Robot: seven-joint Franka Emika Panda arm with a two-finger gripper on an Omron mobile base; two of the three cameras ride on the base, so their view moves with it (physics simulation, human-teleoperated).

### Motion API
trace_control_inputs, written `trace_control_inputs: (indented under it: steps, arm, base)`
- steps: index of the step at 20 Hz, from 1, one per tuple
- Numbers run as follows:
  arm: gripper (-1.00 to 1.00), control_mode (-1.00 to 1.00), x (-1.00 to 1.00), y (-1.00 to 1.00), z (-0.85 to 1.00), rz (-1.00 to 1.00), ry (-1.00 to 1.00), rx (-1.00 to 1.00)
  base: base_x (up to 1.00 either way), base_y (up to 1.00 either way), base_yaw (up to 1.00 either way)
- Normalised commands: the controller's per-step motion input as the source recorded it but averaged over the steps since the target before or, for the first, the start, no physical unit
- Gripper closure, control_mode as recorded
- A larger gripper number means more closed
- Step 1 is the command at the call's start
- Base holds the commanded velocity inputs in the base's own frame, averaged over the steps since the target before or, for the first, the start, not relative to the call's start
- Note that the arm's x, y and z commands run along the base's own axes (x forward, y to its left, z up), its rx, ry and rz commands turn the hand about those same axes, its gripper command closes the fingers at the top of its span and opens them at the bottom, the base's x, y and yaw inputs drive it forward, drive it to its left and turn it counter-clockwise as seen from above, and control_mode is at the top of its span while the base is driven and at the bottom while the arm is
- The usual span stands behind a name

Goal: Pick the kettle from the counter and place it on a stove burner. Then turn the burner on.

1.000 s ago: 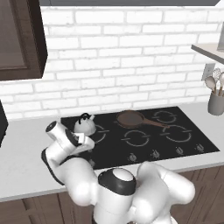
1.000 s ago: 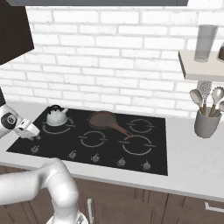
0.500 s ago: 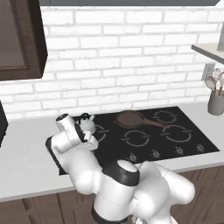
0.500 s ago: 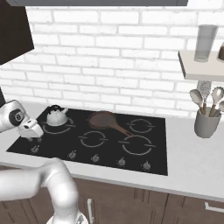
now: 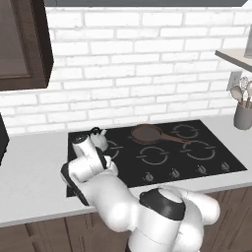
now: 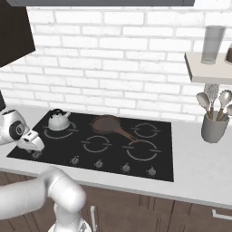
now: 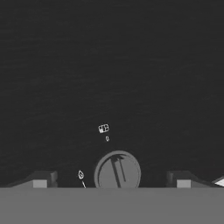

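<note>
One kettle (image 6: pixel 59 120) stood on the rear-left burner ring (image 6: pixel 60 132) of the black glass cooktop (image 6: pixel 158 158), one brown frying pan (image 6: pixel 107 124) sat just to its 3 o'clock, and five small knobs lined the cooktop's front edge. The cooktop was set into a pale grey counter (image 6: pixel 199 163) under a white brick wall (image 6: pixel 118 59), with one utensil crock (image 6: pixel 214 128) at far right. The arm reached low over the front-left corner, its gripper (image 7: pixel 111 179) pointed down with its fingers spread apart either side of one round knob (image 7: pixel 117 171), not closed on it.
</note>
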Motion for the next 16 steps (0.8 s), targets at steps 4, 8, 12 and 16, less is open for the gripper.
trace_control_inputs:
  steps: [4, 8, 12, 16]
  arm:
    - [-1.00, -1.00, 0.00, 0.00, -0.30, 0.00, 0.00, 0.00]
    - [-1.00, -1.00, 0.06, -0.03, -0.10, 0.00, -0.02, 0.00]
    - [-1.00, -1.00, 0.05, -0.21, 0.03, 0.00, 0.00, 0.04]
    - [-1.00, -1.00, 0.00, -0.12, 0.03, 0.00, -0.01, 0.03]
  base:
    - [0.00, 0.00, 0.00]
    - [0.00, 0.00, 0.00]
    - [0.00, 0.00, 0.00]
    - [0.00, 0.00, 0.00]
